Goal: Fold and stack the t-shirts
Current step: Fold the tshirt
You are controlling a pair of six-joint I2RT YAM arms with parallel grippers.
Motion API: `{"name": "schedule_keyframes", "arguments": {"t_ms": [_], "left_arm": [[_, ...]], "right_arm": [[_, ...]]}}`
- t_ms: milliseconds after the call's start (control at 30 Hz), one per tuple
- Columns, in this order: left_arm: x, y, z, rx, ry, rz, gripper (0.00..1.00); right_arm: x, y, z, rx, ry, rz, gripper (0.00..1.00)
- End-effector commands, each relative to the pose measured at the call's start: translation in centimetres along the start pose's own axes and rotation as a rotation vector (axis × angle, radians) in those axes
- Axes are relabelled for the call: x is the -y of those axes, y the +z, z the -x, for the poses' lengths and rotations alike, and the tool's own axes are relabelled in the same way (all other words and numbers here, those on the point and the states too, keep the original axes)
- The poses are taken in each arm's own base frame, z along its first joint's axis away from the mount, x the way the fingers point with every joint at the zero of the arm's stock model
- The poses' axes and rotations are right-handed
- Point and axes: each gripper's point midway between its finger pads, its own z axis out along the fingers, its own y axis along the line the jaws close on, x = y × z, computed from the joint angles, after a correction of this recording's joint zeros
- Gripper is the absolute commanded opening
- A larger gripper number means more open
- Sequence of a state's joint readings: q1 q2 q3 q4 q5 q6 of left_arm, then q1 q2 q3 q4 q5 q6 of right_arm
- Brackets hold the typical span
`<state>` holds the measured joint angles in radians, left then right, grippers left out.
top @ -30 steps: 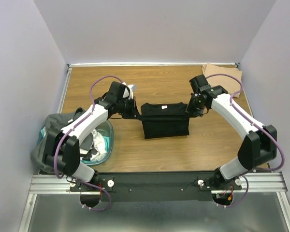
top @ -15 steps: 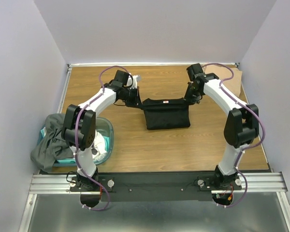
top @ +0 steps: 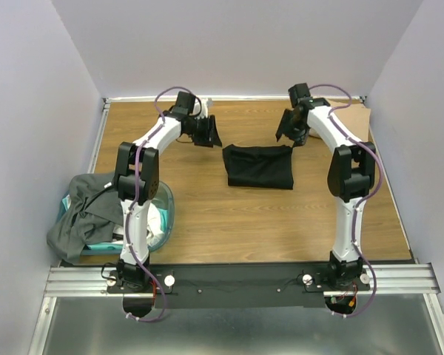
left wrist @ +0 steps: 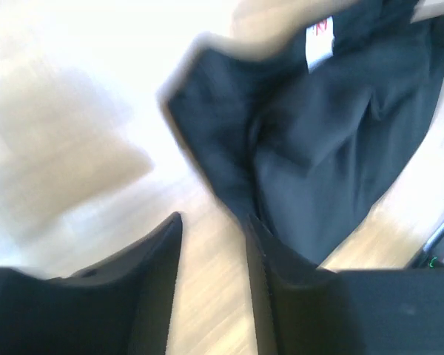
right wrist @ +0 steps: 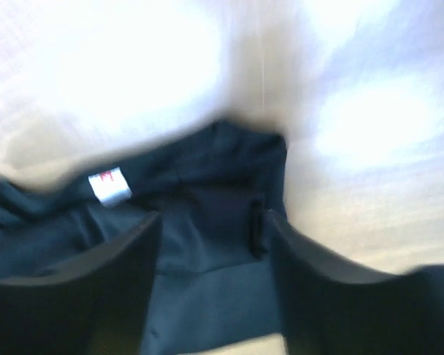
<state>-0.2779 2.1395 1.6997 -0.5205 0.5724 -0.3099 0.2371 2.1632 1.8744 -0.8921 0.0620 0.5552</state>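
The black t-shirt (top: 259,166) lies folded in a flat rectangle on the wooden table (top: 207,222), its white neck label (left wrist: 320,42) showing in both wrist views. My left gripper (top: 209,133) hangs open just off its back left corner, with bare wood between the fingers (left wrist: 213,222). Over the back right corner my right gripper (top: 285,127) stands open; the black t-shirt (right wrist: 207,281) lies loose beneath it (right wrist: 211,218). A tan t-shirt (top: 361,124) lies at the back right corner. A dark grey t-shirt (top: 78,218) drapes over the tub.
A teal see-through tub (top: 165,211) with white cloth (top: 154,222) in it stands at the near left, beside the left arm's base. Lilac walls close in the table on three sides. A metal rail (top: 237,277) runs along the near edge.
Both grippers carried the black t-shirt's top edge toward the back, then opened and let go. The shirt now lies folded on the table and both arms reach further back.
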Motion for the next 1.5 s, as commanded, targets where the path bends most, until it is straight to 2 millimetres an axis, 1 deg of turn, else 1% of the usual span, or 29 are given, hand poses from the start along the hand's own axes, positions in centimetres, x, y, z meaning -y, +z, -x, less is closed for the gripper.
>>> {"name": "schedule_keyframes", "arguments": {"t_ms": [0,33,67,100,133,167,200,233,267,300,333,400,467,500,567,633,667,733,767,867,900,933,1000,1033,1067,1100,1167,1333,1467], "left_arm": [[0.3,-0.9,5.9,0.117,0.003,-0.022,0.56],[0.8,-1.4,7.3,0.155,0.012,-0.023,0.57],[0.9,-1.6,7.7,0.165,0.015,-0.021,0.57],[0.7,-1.6,7.5,0.166,0.011,-0.012,0.57],[1.0,-2.1,7.4,0.175,0.015,-0.015,0.57],[1.0,-2.1,7.0,0.171,0.017,-0.017,0.57],[0.4,-1.5,5.3,0.134,-0.002,-0.018,0.57],[0.4,-1.5,4.8,0.13,0.002,-0.023,0.57],[0.6,-1.8,4.4,0.13,0.015,-0.028,0.57],[0.5,-1.8,3.7,0.122,0.015,-0.032,0.57],[0.2,-1.4,2.4,0.099,0.005,-0.031,0.57],[1.0,-1.9,1.6,0.104,0.024,-0.049,0.57],[1.5,-2.0,1.1,0.107,0.025,-0.059,0.57],[1.6,-2.0,0.9,0.107,0.024,-0.064,0.58],[1.8,-1.8,0.0,0.097,0.014,-0.079,0.57],[2.2,-1.5,-1.0,0.083,0.014,-0.103,0.57],[2.6,-1.5,-1.2,0.082,0.013,-0.113,0.58],[3.3,-1.3,-1.8,0.08,0.024,-0.144,0.6],[3.8,-1.3,-1.7,0.085,0.03,-0.153,0.63],[4.3,-1.1,-1.6,0.094,0.037,-0.175,0.63],[4.5,-0.9,-1.7,0.092,0.032,-0.181,0.63],[4.9,-0.8,-1.5,0.097,0.041,-0.193,0.64],[5.0,-0.3,-1.7,0.09,0.031,-0.201,0.64],[5.2,-0.1,-1.6,0.094,0.034,-0.203,0.66],[5.3,0.3,-1.7,0.087,0.033,-0.206,0.74],[5.4,0.6,-1.8,0.085,0.031,-0.206,0.77],[5.2,1.3,-2.1,0.076,0.02,-0.19,0.77],[4.3,2.6,-3.1,0.059,-0.021,-0.135,0.77],[3.8,3.3,-3.5,0.054,-0.034,-0.083,0.77]], "right_arm": [[-0.5,-1.5,5.5,0.103,0.037,0.07,0.74],[-0.5,-2.2,6.6,0.132,0.041,0.083,0.8],[-0.4,-2.7,7.0,0.144,0.04,0.087,0.82],[-0.2,-3.0,7.2,0.151,0.027,0.09,0.86],[0.0,-3.2,7.2,0.151,0.017,0.09,0.87],[0.5,-3.4,6.8,0.144,0.007,0.087,0.88],[0.7,-3.4,6.5,0.144,-0.009,0.09,0.88],[1.1,-3.4,6.1,0.138,-0.019,0.089,0.88],[2.0,-2.4,4.4,0.098,-0.04,0.072,0.89],[1.8,-2.6,3.7,0.084,-0.05,0.103,0.89],[1.4,-3.5,3.9,0.109,-0.056,0.142,0.89],[1.6,-4.1,2.5,0.1,-0.063,0.169,0.89],[1.9,-4.3,1.5,0.091,-0.06,0.172,0.89],[2.2,-4.2,1.1,0.085,-0.057,0.167,0.89],[3.0,-3.9,-0.3,0.058,-0.05,0.159,0.89],[3.0,-3.8,-1.1,0.05,-0.053,0.175,0.89],[3.0,-3.9,-2.2,0.026,-0.055,0.203,0.89],[2.7,-4.0,-2.7,0.026,-0.055,0.24,0.9],[2.6,-4.3,-3.3,0.011,-0.066,0.275,0.92],[2.5,-4.5,-3.8,0.011,-0.087,0.315,0.95],[2.7,-4.4,-4.4,-0.001,-0.094,0.322,0.97],[2.5,-4.5,-4.5,0.001,-0.106,0.355,0.97],[2.9,-4.2,-5.2,-0.018,-0.107,0.381,0.98],[2.8,-4.2,-5.0,-0.01,-0.11,0.403,0.99],[2.9,-4.3,-5.2,-0.019,-0.11,0.431,0.99],[3.0,-4.2,-5.4,-0.021,-0.109,0.443,0.99],[3.5,-3.8,-5.8,-0.028,-0.109,0.474,0.99],[3.8,-3.2,-6.3,-0.031,-0.141,0.533,0.99],[3.9,-2.6,-6.5,-0.029,-0.152,0.561,0.99]]}}
